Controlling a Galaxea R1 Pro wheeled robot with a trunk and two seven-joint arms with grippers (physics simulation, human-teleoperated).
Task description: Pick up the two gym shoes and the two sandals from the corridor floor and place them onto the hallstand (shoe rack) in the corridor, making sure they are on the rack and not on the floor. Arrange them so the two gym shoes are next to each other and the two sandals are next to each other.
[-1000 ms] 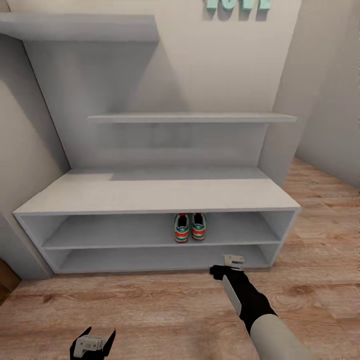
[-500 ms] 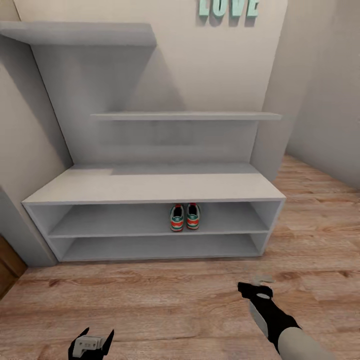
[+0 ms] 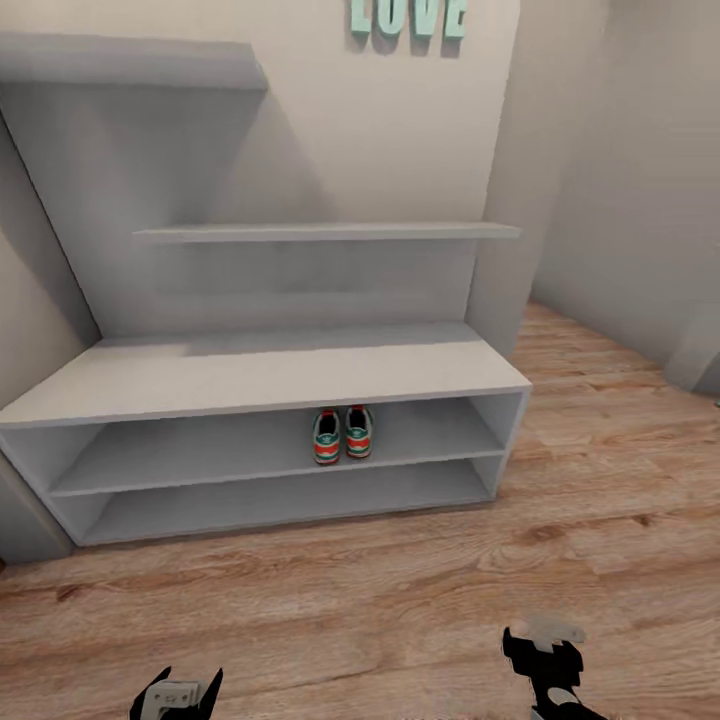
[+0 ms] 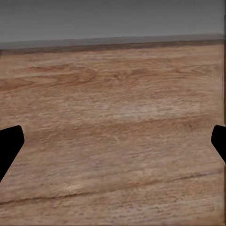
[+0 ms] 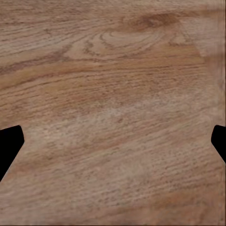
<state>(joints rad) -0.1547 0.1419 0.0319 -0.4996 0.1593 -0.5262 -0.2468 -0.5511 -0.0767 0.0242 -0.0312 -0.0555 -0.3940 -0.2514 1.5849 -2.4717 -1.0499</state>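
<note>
The two gym shoes stand side by side, touching, on the upper shelf slot of the hallstand, heels towards me. The sandals are out of view. Low at the head view's left edge, my left gripper hangs open over the corridor floor. My right gripper is open too, low at the right, well in front of the rack. Both wrist views look down on bare planks, with the fingertips wide apart and nothing between them.
Two staggered wall shelves hang above the bench, under mint "LOVE" letters. A wall corner stands right of the rack, and the floor runs on past it to the right.
The view has backed off and swung right, so the rack sits further left. My right arm has drawn back from the lower shelf's front towards me. The gym shoes have not moved on their shelf.
</note>
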